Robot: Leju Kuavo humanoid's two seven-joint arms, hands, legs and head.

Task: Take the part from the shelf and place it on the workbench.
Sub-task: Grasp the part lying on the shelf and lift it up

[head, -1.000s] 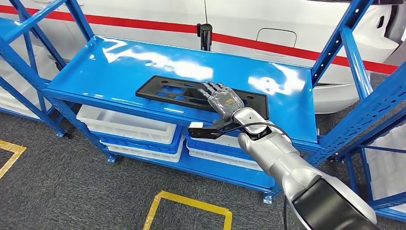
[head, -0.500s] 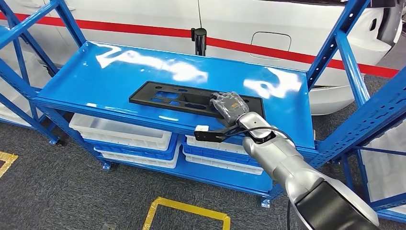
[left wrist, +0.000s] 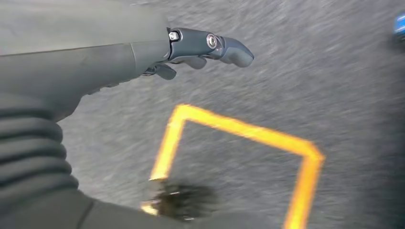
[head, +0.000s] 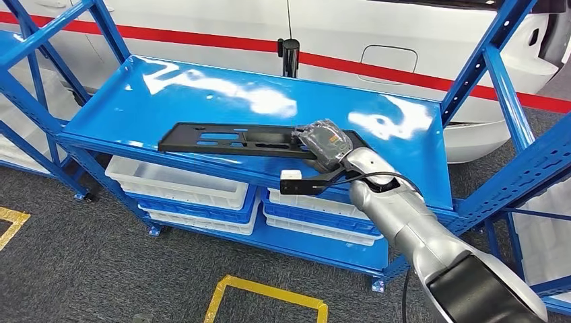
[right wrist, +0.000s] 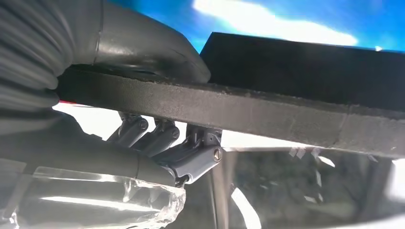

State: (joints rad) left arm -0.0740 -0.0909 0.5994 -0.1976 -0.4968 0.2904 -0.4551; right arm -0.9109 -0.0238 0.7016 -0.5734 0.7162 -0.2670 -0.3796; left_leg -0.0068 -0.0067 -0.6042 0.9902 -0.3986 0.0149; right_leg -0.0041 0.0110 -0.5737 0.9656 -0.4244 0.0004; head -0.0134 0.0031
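The part point(head: 242, 140), a long flat black plate with cut-outs, sits over the blue shelf point(head: 168, 101) with its near end raised, judging by the gap and shadow along its front edge. Its right end is clamped in the right robot hand point(head: 324, 142); the right wrist view shows the thumb point(right wrist: 143, 45) on one face of the plate point(right wrist: 286, 114) and the fingers point(right wrist: 157, 138) curled against the other. The left robot hand point(left wrist: 200, 47) hangs over the grey floor point(left wrist: 334, 86) with its fingers apart, holding nothing.

The main risk, as I judge it, is leverage. The plate is gripped at one end only, so its long free end may sag, twist in the grasp or slip out (a clear film wrapped over the hand could make the hold slicker). The far end may also drag on the shelf's front lip point(head: 202, 161) as it comes off.

Blue uprights point(head: 498, 81) stand close on the right, and another frame point(head: 34, 74) on the left; a wide swing of the plate could strike either. A black post point(head: 289, 55) with a red barrier belt stands behind the shelf, in front of a white car. White and blue bins point(head: 182, 185) fill the level below. Yellow floor markings point(head: 262, 289) lie in front. No tabletop is visible, so the drop-off spot cannot be judged.
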